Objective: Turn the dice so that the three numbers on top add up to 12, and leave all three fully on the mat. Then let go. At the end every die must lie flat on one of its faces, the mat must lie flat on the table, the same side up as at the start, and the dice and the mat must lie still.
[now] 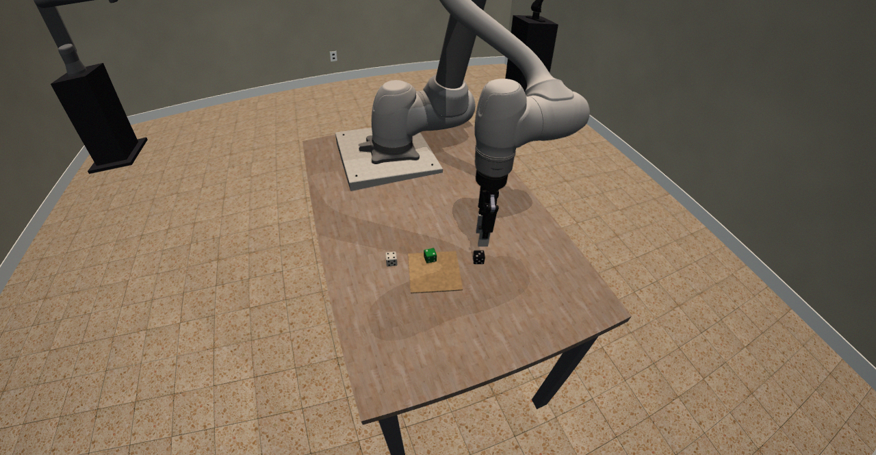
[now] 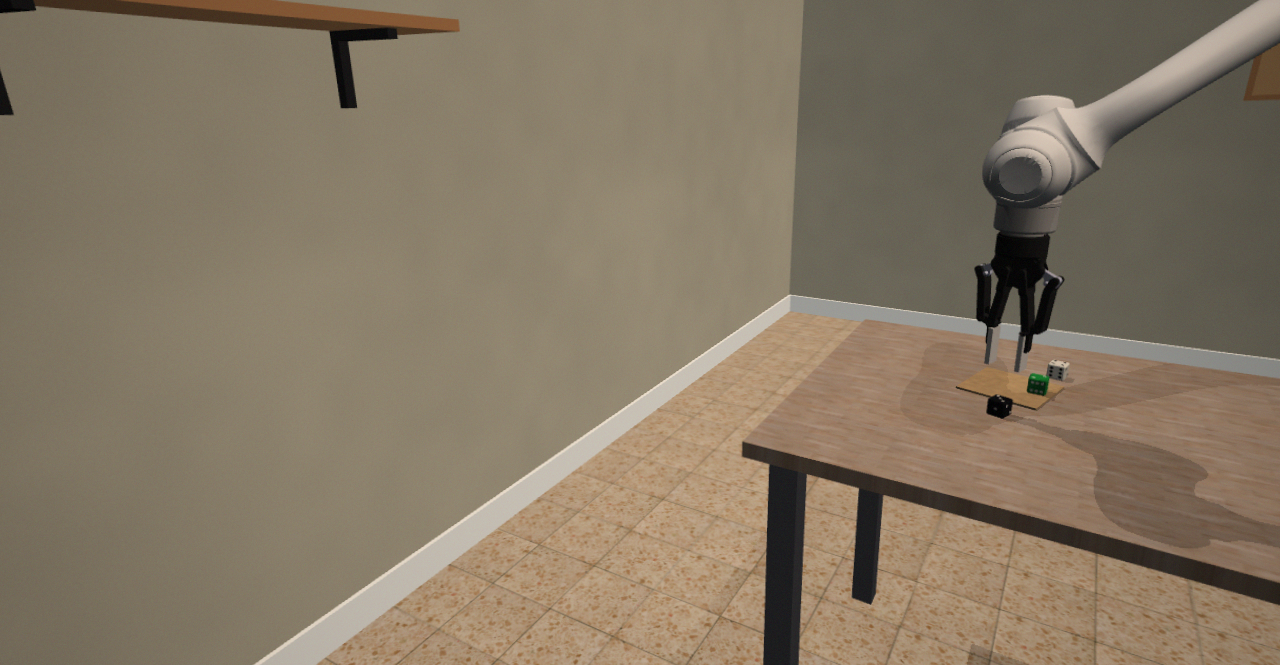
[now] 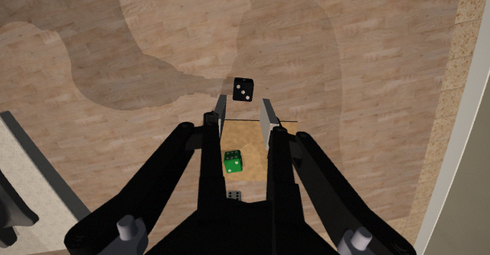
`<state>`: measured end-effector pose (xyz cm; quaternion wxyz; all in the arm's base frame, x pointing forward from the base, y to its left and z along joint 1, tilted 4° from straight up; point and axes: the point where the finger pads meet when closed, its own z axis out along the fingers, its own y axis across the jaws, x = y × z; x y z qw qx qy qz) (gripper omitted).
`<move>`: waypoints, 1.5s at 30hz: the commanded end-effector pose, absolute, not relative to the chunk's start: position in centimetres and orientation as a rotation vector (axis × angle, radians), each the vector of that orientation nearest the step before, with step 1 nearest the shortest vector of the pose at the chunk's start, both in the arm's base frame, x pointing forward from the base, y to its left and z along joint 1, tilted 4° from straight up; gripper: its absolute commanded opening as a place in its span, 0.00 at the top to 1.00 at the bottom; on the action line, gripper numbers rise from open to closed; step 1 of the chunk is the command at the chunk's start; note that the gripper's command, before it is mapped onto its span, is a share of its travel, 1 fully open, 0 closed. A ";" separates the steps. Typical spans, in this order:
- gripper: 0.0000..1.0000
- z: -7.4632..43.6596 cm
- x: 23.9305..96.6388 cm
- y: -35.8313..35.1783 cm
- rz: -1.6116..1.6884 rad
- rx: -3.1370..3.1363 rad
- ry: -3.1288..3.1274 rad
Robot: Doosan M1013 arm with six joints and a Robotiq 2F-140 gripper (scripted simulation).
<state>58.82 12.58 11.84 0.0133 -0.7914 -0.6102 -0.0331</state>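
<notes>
Below, beyond partly closed jaws: black die [image 1: 478, 256] [image 2: 998, 406] [image 3: 243, 89] | nothing clamped

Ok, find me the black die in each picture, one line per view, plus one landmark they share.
Top: black die, right of the mat, below the claw.
Exterior: lower right, just in front of the mat.
Wrist: upper middle, above the mat.
Shared landmark: the mat with the green die on it.
</notes>
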 end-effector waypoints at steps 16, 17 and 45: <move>0.72 11.4 58.8 12.6 -0.103 -2.466 -1.901; 0.72 11.3 58.8 12.6 -0.103 -2.466 -1.901; 0.72 7.8 59.0 12.9 -0.103 -2.466 -1.901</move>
